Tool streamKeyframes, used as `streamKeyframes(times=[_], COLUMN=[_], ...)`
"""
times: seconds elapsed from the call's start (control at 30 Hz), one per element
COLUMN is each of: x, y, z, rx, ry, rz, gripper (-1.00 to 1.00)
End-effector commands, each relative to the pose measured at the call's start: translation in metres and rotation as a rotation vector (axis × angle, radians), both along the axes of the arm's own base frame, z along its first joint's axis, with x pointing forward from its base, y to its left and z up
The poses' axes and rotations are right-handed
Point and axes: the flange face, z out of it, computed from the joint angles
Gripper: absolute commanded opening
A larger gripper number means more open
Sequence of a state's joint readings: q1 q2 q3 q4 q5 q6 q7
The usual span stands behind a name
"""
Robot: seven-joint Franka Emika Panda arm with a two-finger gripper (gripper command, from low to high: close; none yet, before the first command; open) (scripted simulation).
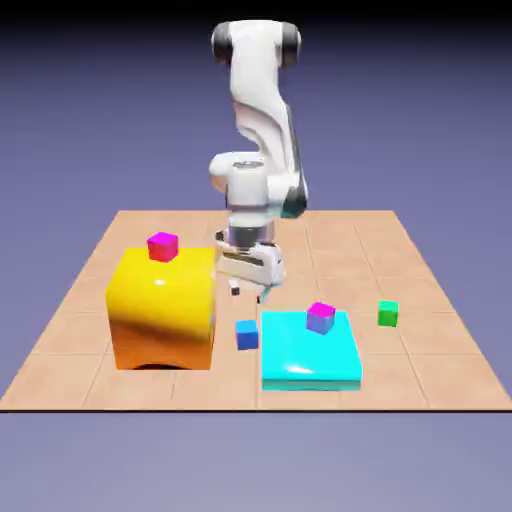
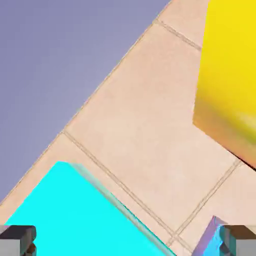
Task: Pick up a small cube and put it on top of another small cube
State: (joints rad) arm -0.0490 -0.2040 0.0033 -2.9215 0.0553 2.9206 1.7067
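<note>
The worktop [image 1: 400,260] carries a yellow block [image 1: 163,308] at nine o'clock and a cyan slab [image 1: 310,352] at five. The gripper [image 1: 250,290] hangs mid-worktop, jaws wide apart and empty, so the approach step looks to be in hand. Next it needs to drop over the blue cube [image 1: 246,334], just beside the slab's nine o'clock edge. The magenta-topped cube [image 1: 163,246] sits atop the yellow block.

The table [image 1: 400,250] is tan tile with thin darker grout lines, backdrop plain blue-violet. Big block [image 1: 163,310] on the left is glossy yellow shading to orange lower down. The flat slab [image 1: 310,355] is bright cyan. 4 tiny cubes: solid blue one [image 1: 247,335], magenta-top one with pink-red sides [image 1: 163,246], magenta-top one with purple-blue sides [image 1: 320,318], and a green one [image 1: 388,313]. Arm [image 1: 262,120] is white, with 2 grey fingertips [image 2: 17,239].
</note>
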Motion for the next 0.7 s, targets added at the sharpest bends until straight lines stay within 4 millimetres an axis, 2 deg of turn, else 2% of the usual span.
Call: streamKeyframes(times=[0.0,0.23,0.27,0.57,0.6,0.63,0.67], x=[-0.004,-0.035,-0.035,-0.035,-0.035,-0.035,-0.035], y=[-0.001,-0.006,-0.006,-0.005,-0.005,-0.005,-0.005], z=[-0.008,-0.060,-0.060,-0.130,-0.130,-0.130,-0.130], rx=[0.011,0.055,0.055,0.055,0.055,0.055,0.055], ry=[0.027,0.209,0.209,0.209,0.209,0.209,0.209], rz=[-0.048,-0.375,-0.375,-0.375,-0.375,-0.375,-0.375], gripper=[0.00,0.00,0.00,0.00,0.00,-1.00,-1.00])
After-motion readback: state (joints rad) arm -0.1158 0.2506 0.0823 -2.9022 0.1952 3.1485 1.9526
